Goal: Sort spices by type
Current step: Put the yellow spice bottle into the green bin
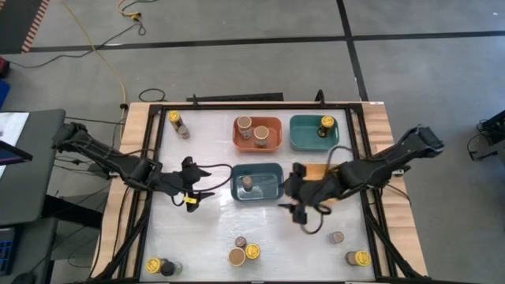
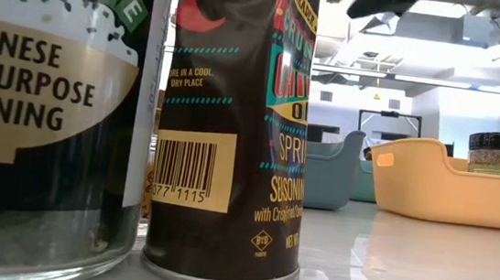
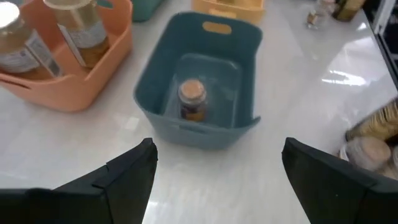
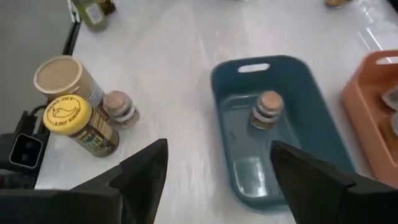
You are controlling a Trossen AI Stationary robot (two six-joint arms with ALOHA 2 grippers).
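The blue bin [image 1: 268, 189] sits mid-table with one brown-topped jar [image 1: 247, 183] standing inside it. My left gripper [image 1: 206, 182] is open and empty just left of this bin, and its wrist view shows the bin [image 3: 186, 124] and the jar [image 3: 193, 99] ahead of the gripper [image 3: 214, 158]. My right gripper [image 1: 286, 192] is open and empty just right of the bin, facing it [image 4: 217, 158]. The orange bin [image 1: 274, 144] holds two tan-lidded jars. The teal bin [image 1: 308, 140] holds a yellow-lidded jar [image 1: 326, 122].
Loose jars stand near the far left corner [image 1: 177, 122], along the near edge [image 1: 243, 251] [image 1: 158, 267] and near right [image 1: 337, 237] [image 1: 359, 258]. A yellow bin [image 2: 448, 182] with a dark-topped jar [image 2: 491, 152] lies under my right arm. Two large jars [image 2: 233, 129] fill the low view.
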